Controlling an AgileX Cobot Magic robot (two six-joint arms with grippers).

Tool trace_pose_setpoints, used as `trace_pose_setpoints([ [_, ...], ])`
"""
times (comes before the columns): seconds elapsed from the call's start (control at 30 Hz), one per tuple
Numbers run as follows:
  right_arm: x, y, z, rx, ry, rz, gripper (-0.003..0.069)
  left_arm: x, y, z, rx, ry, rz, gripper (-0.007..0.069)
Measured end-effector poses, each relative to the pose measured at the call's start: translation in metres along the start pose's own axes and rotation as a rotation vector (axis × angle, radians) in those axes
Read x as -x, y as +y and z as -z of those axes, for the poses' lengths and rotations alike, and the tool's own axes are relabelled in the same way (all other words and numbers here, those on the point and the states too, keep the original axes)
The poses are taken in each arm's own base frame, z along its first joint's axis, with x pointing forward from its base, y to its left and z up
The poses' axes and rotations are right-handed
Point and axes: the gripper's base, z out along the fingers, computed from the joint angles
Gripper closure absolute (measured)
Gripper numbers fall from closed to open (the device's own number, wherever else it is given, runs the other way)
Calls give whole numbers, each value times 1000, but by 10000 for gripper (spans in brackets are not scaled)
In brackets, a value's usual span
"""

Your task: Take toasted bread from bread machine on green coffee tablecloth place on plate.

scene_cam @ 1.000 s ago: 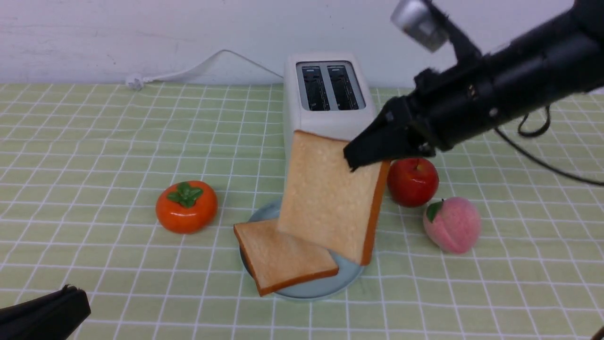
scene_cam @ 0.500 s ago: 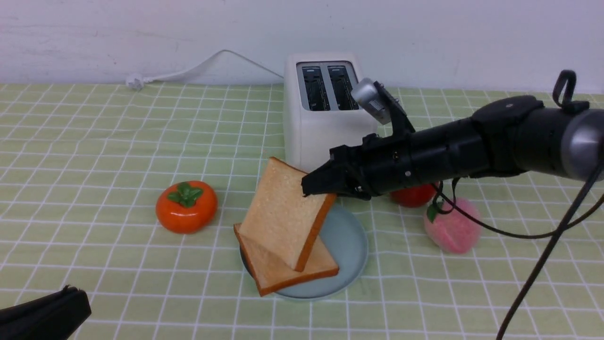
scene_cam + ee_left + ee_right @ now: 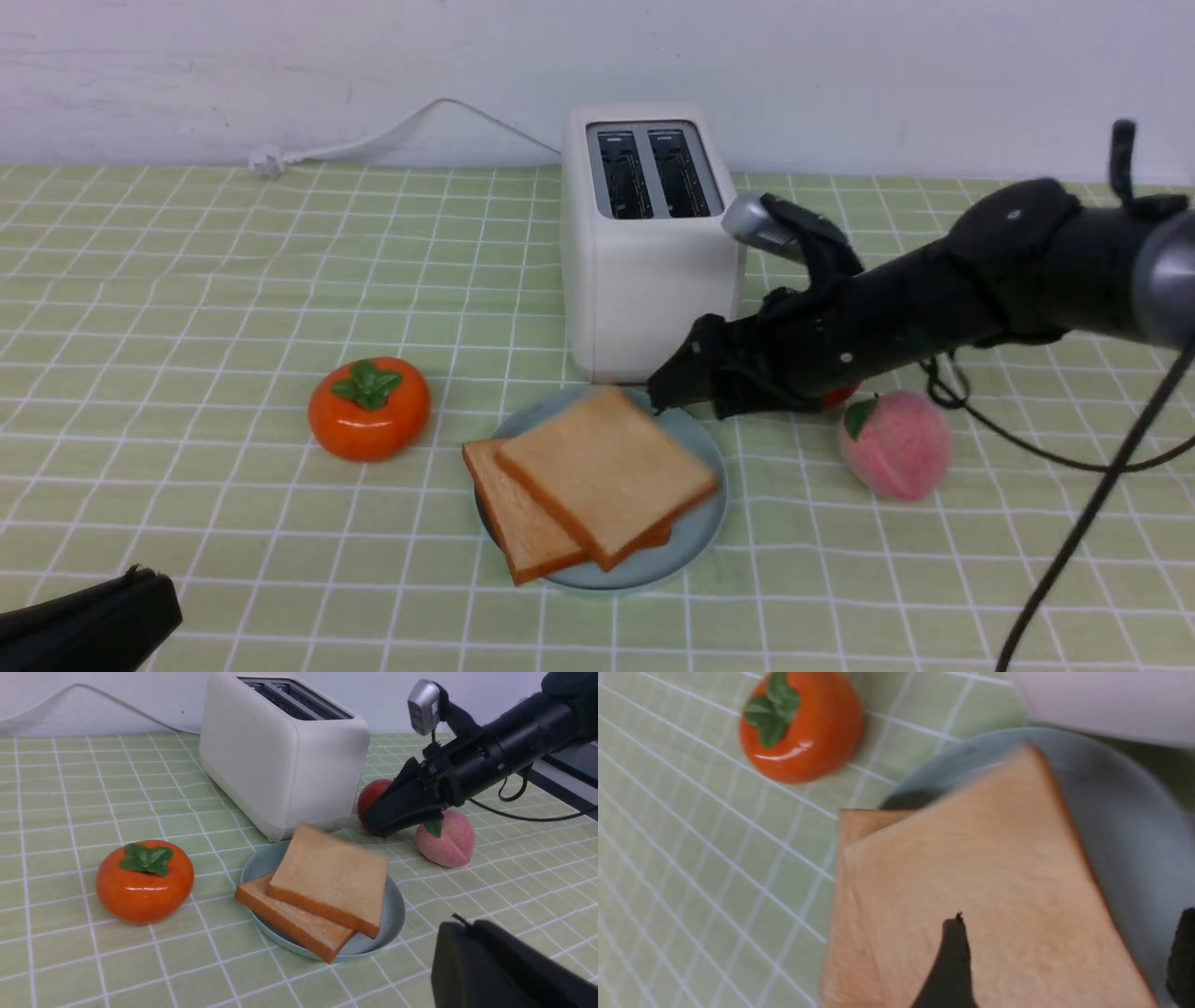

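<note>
While my black right gripper stands wide open, holding nothing, beside the toaster, I see two square golden-tan toast slices overlapping on the round blue-grey plate, the upper tilted across the lower, my black left gripper shut.

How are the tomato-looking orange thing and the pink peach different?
The orange fruit is bright orange, while the peach is pink. The orange fruit looks shiny, but the peach looks dull. The orange fruit has several green leaves spread on top; the peach shows one leaf at its side. Both sit on the green cloth.
</note>
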Motion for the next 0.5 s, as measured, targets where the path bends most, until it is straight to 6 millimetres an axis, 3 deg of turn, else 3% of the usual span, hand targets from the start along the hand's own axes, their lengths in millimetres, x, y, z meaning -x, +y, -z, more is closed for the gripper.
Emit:
trace_pose_setpoints([
  [0.13,5,12,50,-107,-5,56,144,0,0,0,0,0,0,638],
  [0.17,6,13,53,-113,-9,69,144,0,0,0,0,0,0,638],
  [0.3,-8,50,131,-238,3,159,361,0,0,0,0,0,0,638],
  [0.4,-26,66,172,-306,-7,189,475,0,0,1,-2,0,2,638],
  [0.43,-28,67,174,-312,-6,189,491,0,0,1,-2,2,2,638],
  [0.5,-55,80,209,-355,-39,218,568,0,-1,5,-12,-11,5,638],
])
